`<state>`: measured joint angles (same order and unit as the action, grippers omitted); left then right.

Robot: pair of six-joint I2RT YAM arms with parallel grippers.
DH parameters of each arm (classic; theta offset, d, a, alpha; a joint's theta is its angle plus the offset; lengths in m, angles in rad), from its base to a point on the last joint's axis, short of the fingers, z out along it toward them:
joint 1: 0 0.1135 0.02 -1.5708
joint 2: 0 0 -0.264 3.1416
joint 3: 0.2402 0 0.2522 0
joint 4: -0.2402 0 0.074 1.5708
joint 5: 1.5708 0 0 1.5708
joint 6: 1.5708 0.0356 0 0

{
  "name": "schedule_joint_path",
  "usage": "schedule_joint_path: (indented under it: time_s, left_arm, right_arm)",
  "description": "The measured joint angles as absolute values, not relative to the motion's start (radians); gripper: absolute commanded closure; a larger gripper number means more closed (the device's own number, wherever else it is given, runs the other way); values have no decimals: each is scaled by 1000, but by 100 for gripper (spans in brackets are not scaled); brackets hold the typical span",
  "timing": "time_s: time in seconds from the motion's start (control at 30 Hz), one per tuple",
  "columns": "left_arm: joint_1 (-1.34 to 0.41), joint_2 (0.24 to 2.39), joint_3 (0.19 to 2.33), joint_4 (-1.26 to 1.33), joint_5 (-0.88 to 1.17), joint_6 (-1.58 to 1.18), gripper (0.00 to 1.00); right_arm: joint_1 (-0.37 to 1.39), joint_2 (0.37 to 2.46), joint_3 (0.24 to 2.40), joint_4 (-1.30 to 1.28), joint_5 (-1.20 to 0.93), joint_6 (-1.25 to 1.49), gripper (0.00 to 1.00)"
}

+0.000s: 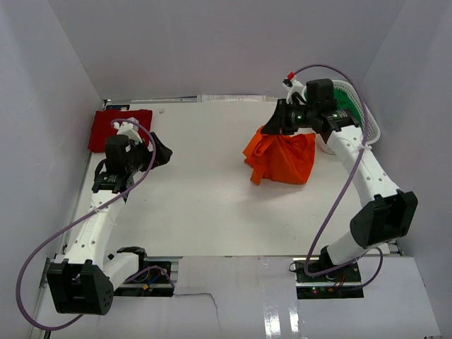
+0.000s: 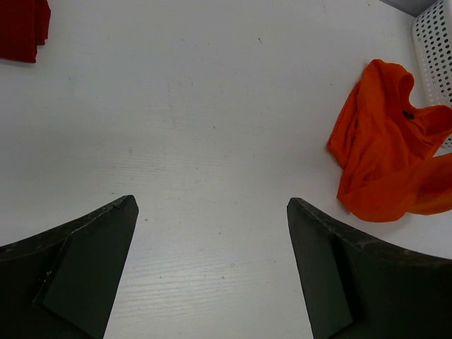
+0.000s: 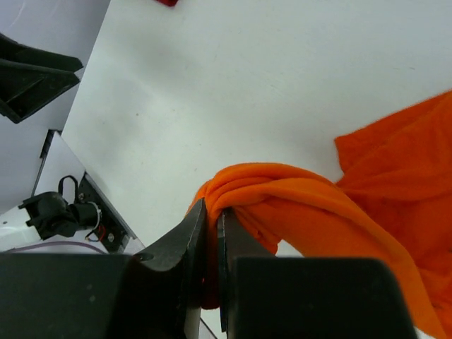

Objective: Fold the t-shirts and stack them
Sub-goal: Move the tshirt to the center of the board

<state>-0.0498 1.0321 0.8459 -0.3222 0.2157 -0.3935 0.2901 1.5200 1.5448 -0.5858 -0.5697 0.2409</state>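
On the right far part of the table [image 1: 198,205], the orange t-shirt [image 1: 282,159] is found bunched, a thick fold of it pinched between the closed fingers of the right gripper [image 3: 212,212], the rest draped down to the surface just beside the white mesh basket [image 1: 372,131]. At the far left corner, the dark red t-shirt [image 1: 119,128] is laid as a flat rectangle. The left gripper [image 2: 212,205] is seen spread wide and empty over bare table near it.

bright, even overhead light, with only faint soft shadows on the white table [image 1: 212,205]. glare streaks the glossy front panel [image 1: 282,314]; the wrist views go soft close up.
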Motion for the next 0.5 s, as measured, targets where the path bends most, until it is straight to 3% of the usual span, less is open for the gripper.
schedule_joint_path:
  time_s: [0.17, 0.33, 0.4, 0.5]
  left_arm:
    - [-50, 1036, 846, -338, 171, -403, 2]
    - [-42, 1119, 877, -383, 115, -436, 2]
    - [-35, 1137, 879, -398, 102, -446, 2]
    - [-29, 1120, 878, -414, 78, -454, 2]
  right_arm:
    - [490, 1711, 1764, -648, -564, 241, 92]
    - [757, 1919, 2128, -788, -562, 218, 92]
    - [838, 1932, 2206, -808, -573, 198, 92]
    - [874, 1784, 2119, -782, -582, 196, 92]
